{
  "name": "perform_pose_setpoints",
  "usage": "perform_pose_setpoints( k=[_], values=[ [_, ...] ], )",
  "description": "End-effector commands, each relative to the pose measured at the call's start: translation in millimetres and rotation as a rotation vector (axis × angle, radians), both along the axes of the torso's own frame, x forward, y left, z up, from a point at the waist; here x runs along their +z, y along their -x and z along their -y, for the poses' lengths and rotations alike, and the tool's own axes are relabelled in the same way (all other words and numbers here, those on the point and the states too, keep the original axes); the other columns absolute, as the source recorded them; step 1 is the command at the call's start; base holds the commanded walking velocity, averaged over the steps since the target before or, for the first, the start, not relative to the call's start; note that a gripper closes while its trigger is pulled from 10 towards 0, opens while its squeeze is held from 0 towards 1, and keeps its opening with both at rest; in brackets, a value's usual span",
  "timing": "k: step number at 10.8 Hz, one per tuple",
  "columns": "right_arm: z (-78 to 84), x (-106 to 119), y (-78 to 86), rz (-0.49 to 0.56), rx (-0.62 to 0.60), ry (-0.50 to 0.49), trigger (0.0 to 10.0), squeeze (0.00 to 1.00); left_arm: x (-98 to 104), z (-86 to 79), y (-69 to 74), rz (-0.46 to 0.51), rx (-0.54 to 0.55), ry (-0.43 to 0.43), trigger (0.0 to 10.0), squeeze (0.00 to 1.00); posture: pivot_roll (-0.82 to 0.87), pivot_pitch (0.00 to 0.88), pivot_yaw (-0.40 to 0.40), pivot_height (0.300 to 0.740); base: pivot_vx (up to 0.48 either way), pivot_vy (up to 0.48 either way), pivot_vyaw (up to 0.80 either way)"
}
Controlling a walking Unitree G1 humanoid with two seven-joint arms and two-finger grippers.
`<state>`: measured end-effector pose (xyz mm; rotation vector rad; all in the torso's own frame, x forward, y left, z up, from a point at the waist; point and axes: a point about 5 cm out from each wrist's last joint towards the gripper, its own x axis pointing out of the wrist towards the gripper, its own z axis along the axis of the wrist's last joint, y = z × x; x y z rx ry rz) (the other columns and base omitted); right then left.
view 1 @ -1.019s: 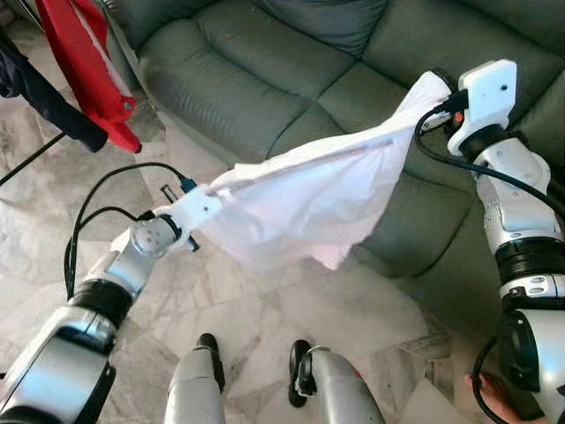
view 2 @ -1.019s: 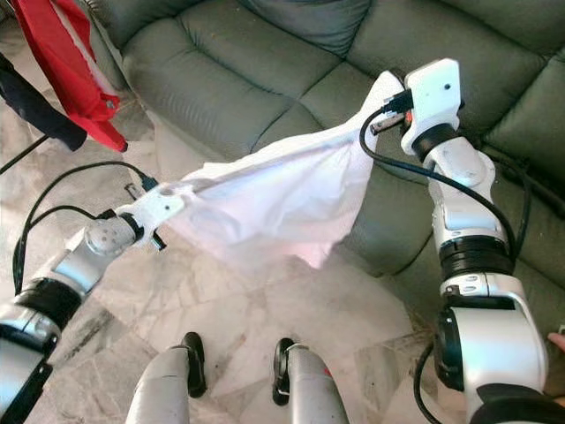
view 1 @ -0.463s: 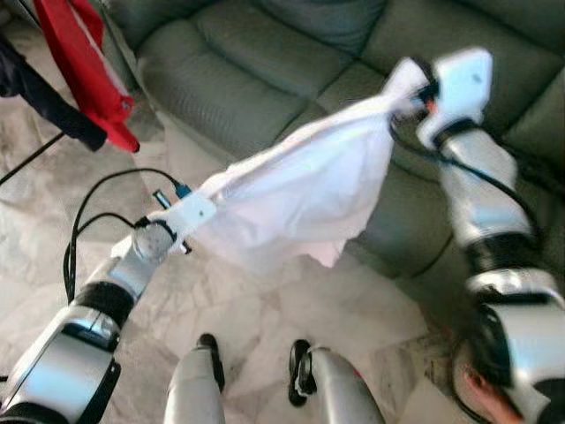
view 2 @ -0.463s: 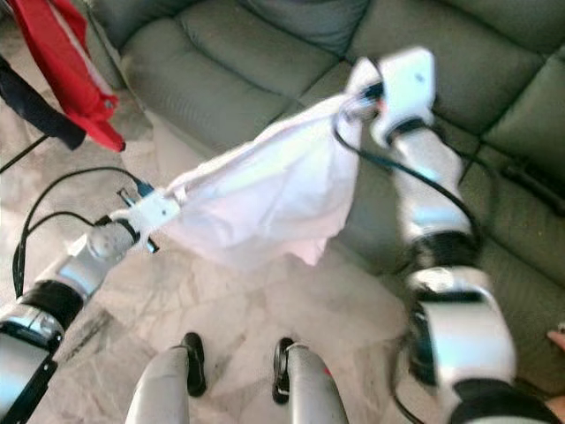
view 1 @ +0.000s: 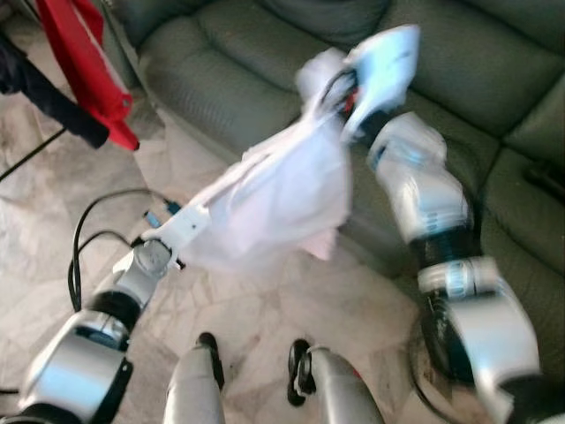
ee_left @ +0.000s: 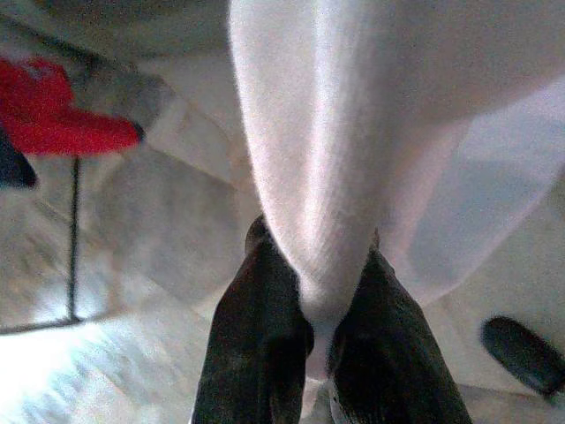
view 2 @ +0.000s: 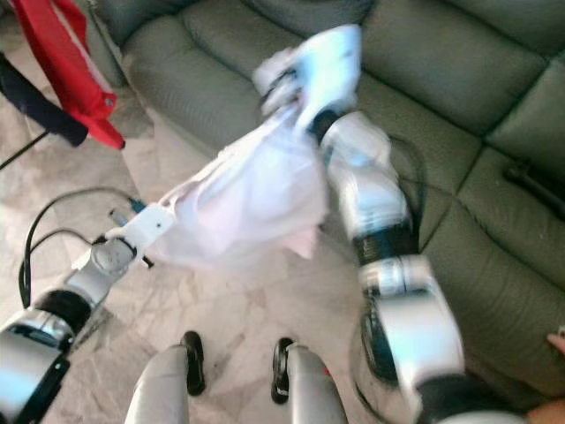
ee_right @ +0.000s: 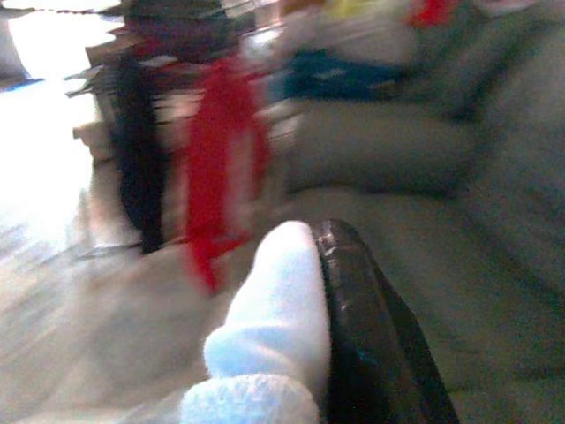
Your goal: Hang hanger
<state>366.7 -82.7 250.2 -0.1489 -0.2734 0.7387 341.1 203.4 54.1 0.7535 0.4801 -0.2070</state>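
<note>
The soft white cloth garment [view 1: 282, 199] is plain, unpatterned, with a faint pinkish tint in its folds. The padded leather sofa [view 1: 221, 71] is dull grey-green all over. The polished marble floor [view 1: 53, 203] is pale grey and cream, veined with darker streaks. A bright red hanging garment [view 1: 84, 57] shows a white lining along one edge, and next to it a dark navy hanging garment [view 1: 40, 88] is plain. The left tool [ee_left: 313, 322] has glossy black fingers [ee_left: 256, 344]; the right tool [ee_right: 331, 353] is black too. Both arms are silver with black bands.
</note>
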Motion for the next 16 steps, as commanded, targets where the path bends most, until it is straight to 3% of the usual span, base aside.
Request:
perform_pose_setpoints(
  k=[1, 2, 4, 6, 8, 9, 11, 12, 13, 14, 16],
  values=[
    [-3.7, 6.1, 10.9, 0.033, 0.095, 0.028, 0.0, 0.00, -4.2, -1.6, 2.4, -0.028, 0.042, 0.054, 0.0, 0.00, 0.01, 0.278, -0.072, 0.740, 0.000, 0.000, 0.00],
    [-3.2, -10.1, 33.6, -0.018, 0.248, 0.070, 0.0, 0.00, -2.7, 2.4, -0.1, -0.030, 0.091, 0.158, 0.0, 0.00, 0.01, 0.279, -0.072, 0.740, 0.000, 0.000, 0.00],
    [10.5, -39.2, 64.5, -0.110, 0.389, 0.185, 0.0, 0.00, 0.5, 11.2, -4.4, -0.038, 0.172, 0.366, 0.0, 0.00, 0.00, 0.281, -0.068, 0.740, 0.000, 0.000, 0.00],
    [19.5, -79.6, 91.6, -0.247, 0.505, 0.332, 0.0, 0.00, 8.5, 20.8, -10.7, -0.029, 0.182, 0.481, 0.0, 0.00, 0.00, 0.281, -0.066, 0.740, 0.000, 0.000, 0.00],
    [12.8, -129.0, 119.4, -0.353, 0.584, 0.458, 0.0, 0.00, 22.5, 40.3, -20.0, -0.009, 0.158, 0.611, 0.0, 0.00, 0.02, 0.281, -0.061, 0.740, 0.000, 0.000, 0.00],
    [13.9, -141.1, 122.5, -0.387, 0.571, 0.485, 0.0, 0.00, 25.9, 47.1, -21.8, -0.012, 0.151, 0.654, 0.0, 0.00, 0.02, 0.279, -0.058, 0.740, 0.000, 0.000, 0.00],
    [36.1, -179.4, 133.7, -0.470, 0.550, 0.644, 0.2, 0.00, 33.6, 58.6, -24.8, -0.007, 0.124, 0.713, 0.0, 0.00, 0.03, 0.277, -0.056, 0.740, 0.000, 0.000, 0.00],
    [42.9, -188.0, 126.7, -0.426, 0.454, 0.686, 10.0, 0.40, 37.6, 60.4, -26.2, 0.003, 0.113, 0.727, 0.0, 0.00, 0.03, 0.277, -0.057, 0.740, 0.000, 0.000, 0.00],
    [52.2, -190.6, 113.5, -0.376, 0.323, 0.723, 10.0, 1.00, 39.6, 60.7, -26.6, 0.011, 0.102, 0.718, 0.0, 0.00, 0.03, 0.275, -0.057, 0.740, 0.000, 0.000, 0.00],
    [64.0, -185.4, 100.1, -0.289, 0.204, 0.758, 10.0, 1.00, 42.4, 58.8, -27.3, 0.033, 0.091, 0.690, 0.0, 0.00, 0.03, 0.275, -0.057, 0.740, 0.000, 0.000, 0.00],
    [71.0, -158.3, 83.2, -0.118, 0.102, 0.634, 10.0, 1.00, 48.7, 51.8, -29.2, 0.053, 0.092, 0.694, 0.0, 0.00, 0.02, 0.274, -0.055, 0.740, 0.000, 0.000, 0.00]
  ],
)
